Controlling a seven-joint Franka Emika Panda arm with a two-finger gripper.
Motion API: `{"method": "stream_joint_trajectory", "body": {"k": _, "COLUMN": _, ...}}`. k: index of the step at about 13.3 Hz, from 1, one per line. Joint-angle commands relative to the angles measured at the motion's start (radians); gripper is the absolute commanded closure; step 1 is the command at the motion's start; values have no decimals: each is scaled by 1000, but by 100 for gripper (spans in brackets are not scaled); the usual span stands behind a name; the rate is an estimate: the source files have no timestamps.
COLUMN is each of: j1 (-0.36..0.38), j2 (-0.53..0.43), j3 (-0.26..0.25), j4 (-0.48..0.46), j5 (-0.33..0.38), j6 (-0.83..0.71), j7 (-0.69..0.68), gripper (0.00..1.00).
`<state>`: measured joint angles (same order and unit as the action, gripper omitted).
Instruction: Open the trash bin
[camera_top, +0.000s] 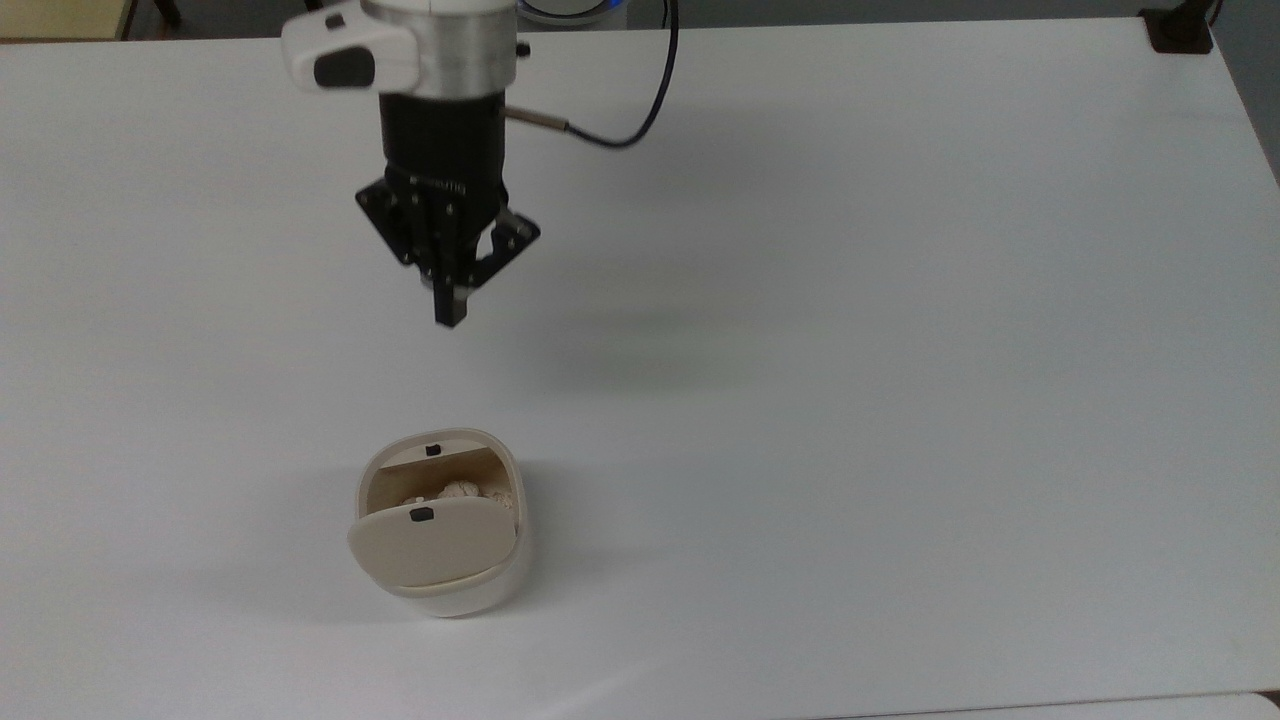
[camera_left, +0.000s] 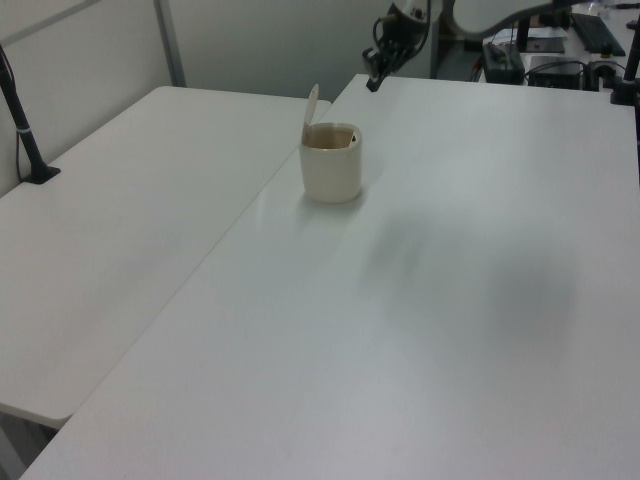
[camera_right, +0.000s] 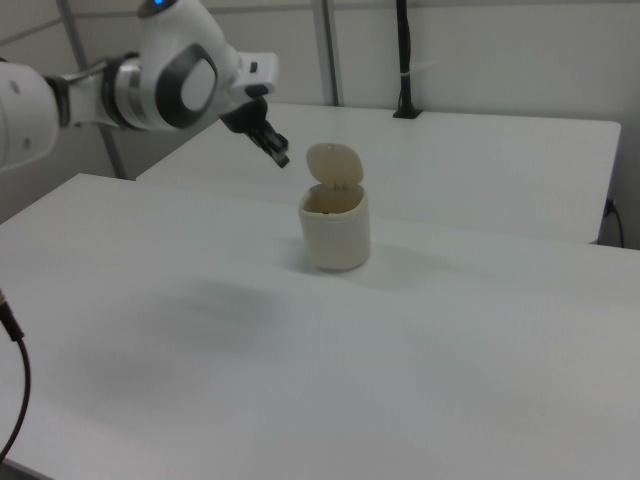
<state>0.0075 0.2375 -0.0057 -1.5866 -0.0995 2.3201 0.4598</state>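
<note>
With lid (camera_top: 432, 545) standing upright, trash bin (camera_top: 470, 590) open on desk (camera_top: 900, 400), crumpled paper (camera_top: 455, 492) inside, gripper (camera_top: 449, 318) raised well apart, fingers together, empty.

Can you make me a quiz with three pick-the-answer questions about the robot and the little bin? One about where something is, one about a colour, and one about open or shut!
1. Where is the end effector?
A. Pressing on the lid
B. Up in the air, away from the bin
C. Inside the bin

2. What colour is the lid?
A. Beige
B. Red
C. Blue

3. How is the bin?
A. Shut
B. Tipped over
C. Open, lid standing up

Answers:
1. B, it hangs clear of the bin in the right view.
2. A, the lid looks beige.
3. C, the lid stands upright and crumpled stuff shows inside.
</note>
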Motion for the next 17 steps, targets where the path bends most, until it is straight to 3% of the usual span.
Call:
{"method": "stream_joint_trajectory", "body": {"k": 1, "j1": 35, "j2": -156, "j3": -4, "j4": -56, "j5": 69, "j6": -242, "j7": 19, "gripper": 93}}
{"method": "stream_joint_trajectory", "body": {"k": 4, "j1": 40, "j2": -214, "j3": -4, "j4": -56, "j5": 112, "j6": -422, "j7": 13, "gripper": 61}}
{"method": "stream_joint_trajectory", "body": {"k": 5, "j1": 40, "j2": -234, "j3": -4, "j4": -58, "j5": 125, "j6": -467, "j7": 11, "gripper": 36}}
{"method": "stream_joint_trajectory", "body": {"k": 6, "j1": 40, "j2": -250, "j3": -4, "j4": -59, "j5": 139, "j6": -502, "j7": 5, "gripper": 20}}
{"method": "stream_joint_trajectory", "body": {"k": 8, "j1": 40, "j2": -273, "j3": -4, "j4": -61, "j5": 150, "j6": -560, "j7": -48, "gripper": 4}}
{"method": "stream_joint_trajectory", "body": {"k": 9, "j1": 40, "j2": -288, "j3": -4, "j4": -65, "j5": 150, "j6": -591, "j7": -103, "gripper": 0}}
{"method": "stream_joint_trajectory", "body": {"k": 17, "j1": 40, "j2": -254, "j3": -17, "j4": -56, "j5": 135, "j6": -588, "j7": -352, "gripper": 0}}
